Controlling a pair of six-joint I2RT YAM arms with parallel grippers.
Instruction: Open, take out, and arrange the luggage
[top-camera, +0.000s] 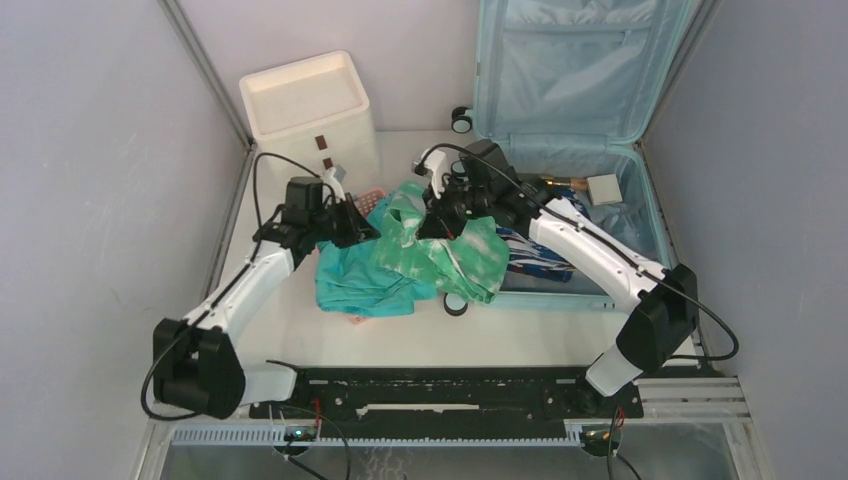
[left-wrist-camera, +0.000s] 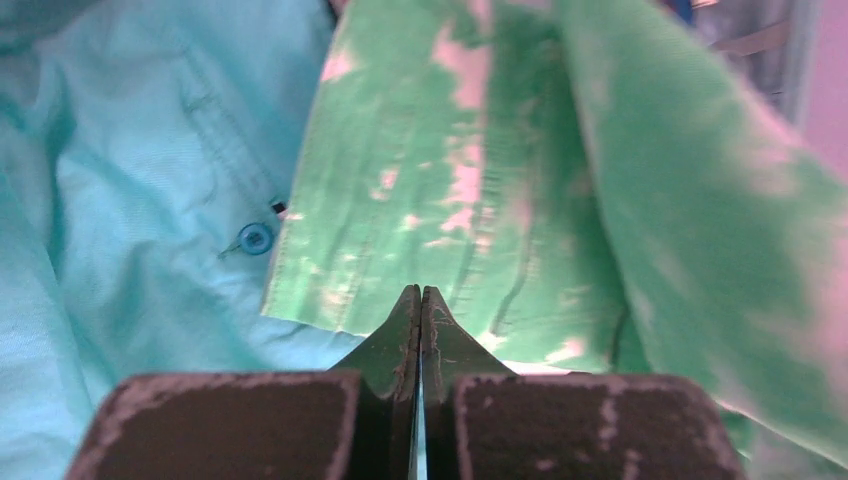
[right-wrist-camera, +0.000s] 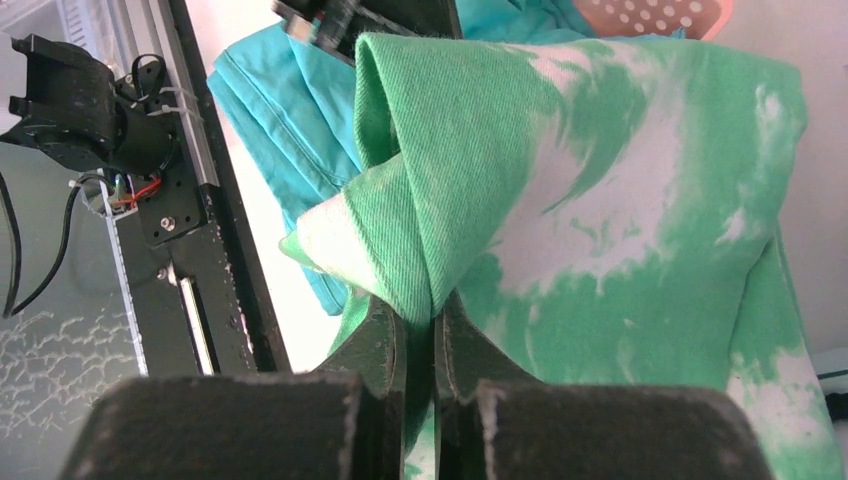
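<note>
Top external | green garment (top-camera: 455, 255) overlaps teal garment (top-camera: 355, 282) | luggage (top-camera: 580, 75) open

**A pale booth around a white table**

Smooth lavender-grey wall panels close the space in: one on the left (top-camera: 90, 150), one on the right (top-camera: 760, 120), and a lighter one across the back (top-camera: 400, 40). A slim silver metal post (top-camera: 205, 70) slants along the seam where the left and back panels meet. The flat white table top (top-camera: 400, 340) fills the floor of the booth. A long black mounting rail (top-camera: 450, 395) runs along its near edge, with a white slotted cable strip (top-camera: 400, 435) just beside it and ribbed aluminium bars (top-camera: 690, 400) at the right end. Nearest the camera lies a greyish translucent sheet (top-camera: 450, 462). The light is soft and even.
</note>
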